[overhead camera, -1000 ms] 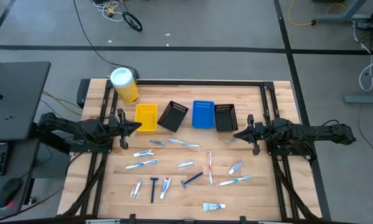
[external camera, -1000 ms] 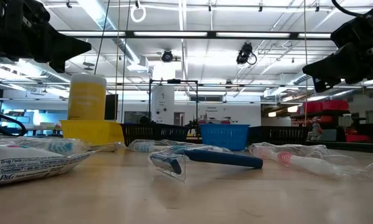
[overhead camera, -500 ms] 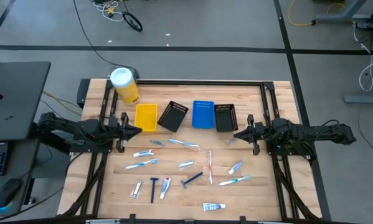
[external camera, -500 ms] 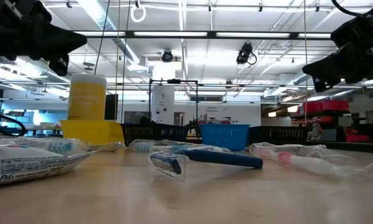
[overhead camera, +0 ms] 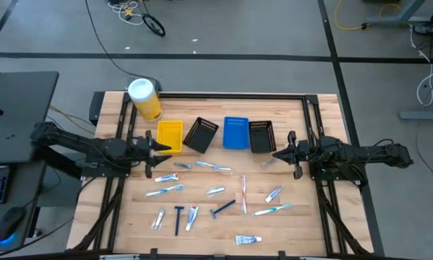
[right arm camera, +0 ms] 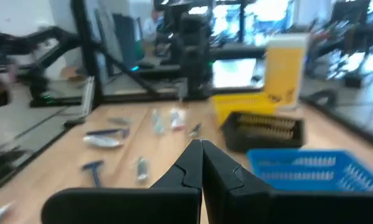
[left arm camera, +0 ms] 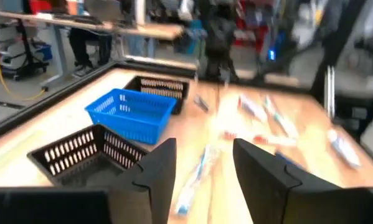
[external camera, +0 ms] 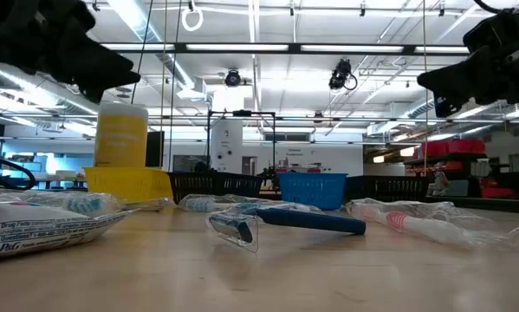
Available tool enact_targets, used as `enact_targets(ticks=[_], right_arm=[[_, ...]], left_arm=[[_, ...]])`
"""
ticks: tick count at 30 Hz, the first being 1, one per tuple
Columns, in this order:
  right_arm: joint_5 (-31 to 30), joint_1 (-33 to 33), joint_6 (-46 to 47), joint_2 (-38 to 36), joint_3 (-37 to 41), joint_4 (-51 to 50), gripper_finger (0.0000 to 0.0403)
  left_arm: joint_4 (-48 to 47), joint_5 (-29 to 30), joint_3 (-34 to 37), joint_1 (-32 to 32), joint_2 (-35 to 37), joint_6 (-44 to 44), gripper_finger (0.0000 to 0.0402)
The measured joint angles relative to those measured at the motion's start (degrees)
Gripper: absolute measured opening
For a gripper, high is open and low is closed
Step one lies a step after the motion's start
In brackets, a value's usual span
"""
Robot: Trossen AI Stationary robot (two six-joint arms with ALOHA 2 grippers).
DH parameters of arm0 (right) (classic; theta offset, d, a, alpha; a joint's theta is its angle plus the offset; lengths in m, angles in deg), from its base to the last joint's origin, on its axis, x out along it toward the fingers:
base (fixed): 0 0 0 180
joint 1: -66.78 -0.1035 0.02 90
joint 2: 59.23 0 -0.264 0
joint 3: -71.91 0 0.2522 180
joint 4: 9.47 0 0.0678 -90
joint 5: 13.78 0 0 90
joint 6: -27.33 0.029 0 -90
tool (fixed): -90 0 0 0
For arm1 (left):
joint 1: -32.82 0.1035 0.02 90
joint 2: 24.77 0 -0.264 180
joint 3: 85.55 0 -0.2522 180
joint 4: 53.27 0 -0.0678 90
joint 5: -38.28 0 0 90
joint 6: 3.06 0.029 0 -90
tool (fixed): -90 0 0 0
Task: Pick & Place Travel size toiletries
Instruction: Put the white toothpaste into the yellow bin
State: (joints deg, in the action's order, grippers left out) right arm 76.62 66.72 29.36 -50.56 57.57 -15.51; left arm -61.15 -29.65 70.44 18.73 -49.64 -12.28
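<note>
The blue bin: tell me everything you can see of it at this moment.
The blue bin is a small rectangular basket that looks like bright blue plastic, with slotted, grille-like walls. It sits upright on the wooden table, mouth up, in the row of bins at the far side. A tilted black bin is on one side and an upright black bin on the other, both very close; contact cannot be judged. Nothing shows inside it. No gripper touches it.

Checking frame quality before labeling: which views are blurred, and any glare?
Left wrist view: motion-smeared beyond the blue bin. Right wrist view: soft throughout, yellow canister hazy. Low view: bright ceiling strips backlight the scene, both arms read as silhouettes; blue razor is sharp. High view: even light, no glare on the table.
</note>
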Motion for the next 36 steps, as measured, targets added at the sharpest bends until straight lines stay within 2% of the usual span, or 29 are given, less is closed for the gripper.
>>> enact_targets(ticks=[3,5,7,9,12,19,23,29,33,36], right_arm=[[-12.6,0.0,-7.0,0.0,0.0,3.8,0.0003],[-21.4,0.0,-7.7,0.2,0.0,5.9,0.0003],[-25.1,0.0,-7.9,0.5,0.0,6.3,0.0003],[-24.1,0.0,-7.7,1.2,0.0,6.1,0.0003],[-19.2,0.0,-7.2,3.0,0.0,5.0,0.0003],[-12.1,0.0,-5.2,8.7,0.0,5.3,0.0025],[-11.7,0.0,-2.9,10.5,0.0,7.2,0.0028],[-8.7,0.0,-3.4,10.8,0.0,8.6,0.0029],[-8.2,0.0,-4.2,10.8,0.0,11.4,0.0029],[-8.2,0.0,-5.2,10.8,0.0,13.2,0.0029]], left_arm=[[-8.0,-0.7,-5.4,-0.2,-5.7,-1.1,0.0174],[-14.5,-1.0,-8.3,-0.6,-9.9,-4.6,0.0174],[-19.9,-2.6,-10.6,-1.4,-14.2,-8.7,0.0174],[-22.0,-5.5,-12.3,-2.6,-18.7,-12.9,0.0174],[-21.9,-8.4,-14.1,-4.8,-24.7,-17.9,0.0174],[-26.7,-7.5,-15.5,-8.9,-36.7,-27.3,0.0174],[-29.8,-8.0,-15.4,-9.7,-41.8,-32.3,0.0174],[-29.1,-11.8,-15.5,-10.5,-46.3,-34.5,0.0174],[-29.0,-12.1,-15.6,-10.5,-47.3,-35.5,0.0171],[-29.0,-11.6,-15.6,-10.5,-47.2,-36.0,0.0154]])
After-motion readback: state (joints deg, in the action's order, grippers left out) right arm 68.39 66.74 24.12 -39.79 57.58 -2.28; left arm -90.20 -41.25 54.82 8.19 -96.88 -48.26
